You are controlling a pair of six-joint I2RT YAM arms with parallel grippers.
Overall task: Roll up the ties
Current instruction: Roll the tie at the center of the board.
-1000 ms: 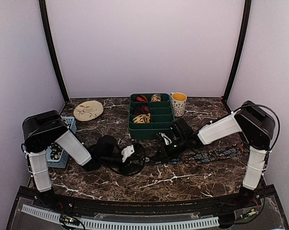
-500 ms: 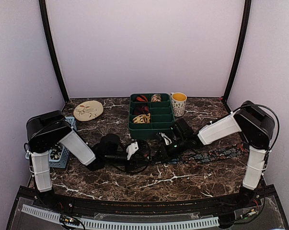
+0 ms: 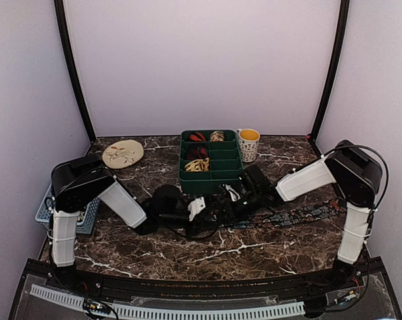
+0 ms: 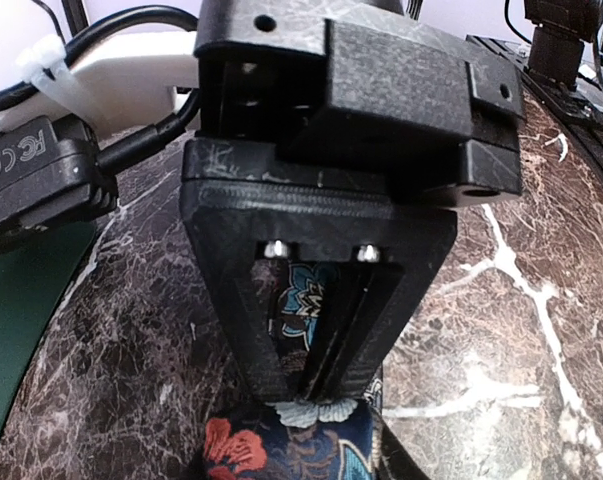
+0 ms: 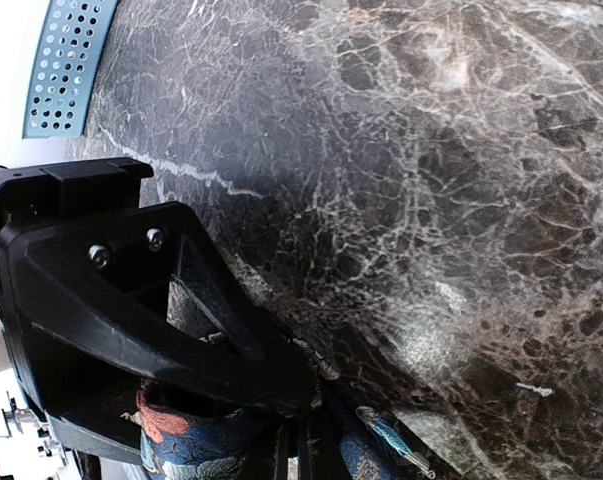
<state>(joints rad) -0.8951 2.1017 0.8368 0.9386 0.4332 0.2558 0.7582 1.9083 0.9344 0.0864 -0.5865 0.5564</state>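
A dark tie [image 3: 294,215] with blue and red flowers lies along the table's right half. Its left end is bunched between the two grippers and shows in the left wrist view [image 4: 291,445] and the right wrist view [image 5: 191,445]. My right gripper [image 3: 229,201] is shut, its tips on the tie's edge [image 4: 321,388] [image 5: 306,455]. My left gripper [image 3: 211,208] faces it, its fingers apart, with the tie's rolled end between them. Its own fingers are hidden in the left wrist view. Rolled ties, red-black [image 3: 196,152] and yellow-cream [image 3: 197,165], sit in the green tray [image 3: 211,181].
A yellow-rimmed cup [image 3: 249,143] stands right of the tray. A beige plate [image 3: 123,153] lies at the back left. A blue basket [image 3: 47,210] sits behind the left arm. A black cable loop [image 3: 187,231] hangs by the left gripper.
My left arm has reached to the right, bringing its gripper up against the right gripper at the tie's end. The right arm and the long part of the tie have not moved.
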